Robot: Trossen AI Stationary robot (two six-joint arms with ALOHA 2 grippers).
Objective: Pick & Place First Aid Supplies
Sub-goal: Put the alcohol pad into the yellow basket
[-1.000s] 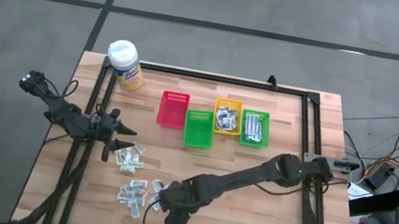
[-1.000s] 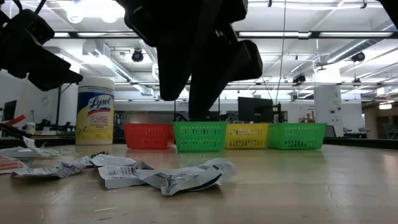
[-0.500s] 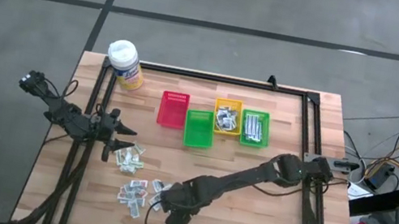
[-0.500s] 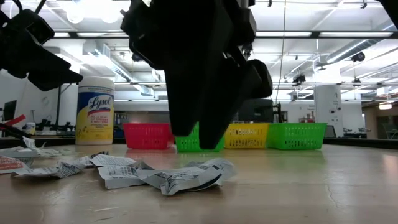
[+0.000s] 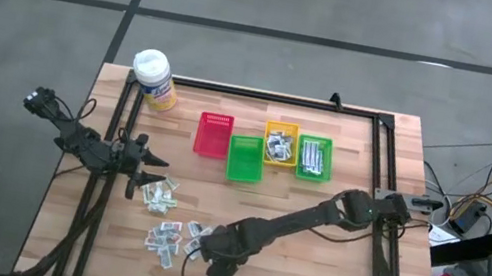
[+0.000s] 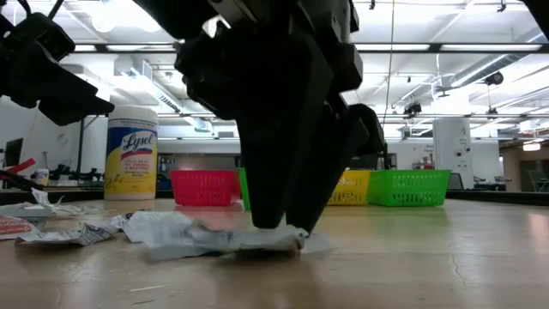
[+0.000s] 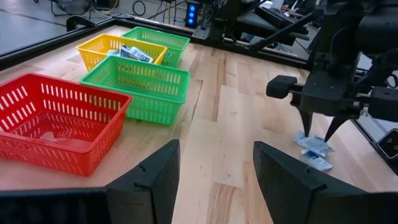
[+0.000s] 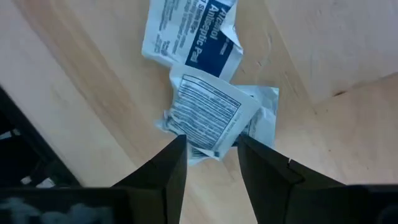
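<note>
Right wrist view: packet [image 8: 208,118] lies between right tool [image 8: 211,163] fingertips.

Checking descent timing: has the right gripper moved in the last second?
Yes. In the low view the right gripper has dropped past the green bin onto the packets.

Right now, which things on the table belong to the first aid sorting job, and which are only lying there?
Belong to the job:
- loose packets on the wood
- packet under the right gripper, fingertips down on either side of it
- packets already in the yellow bin and the far green bin
- red bin and near green bin

Only lying there:
- wipes canister
</note>
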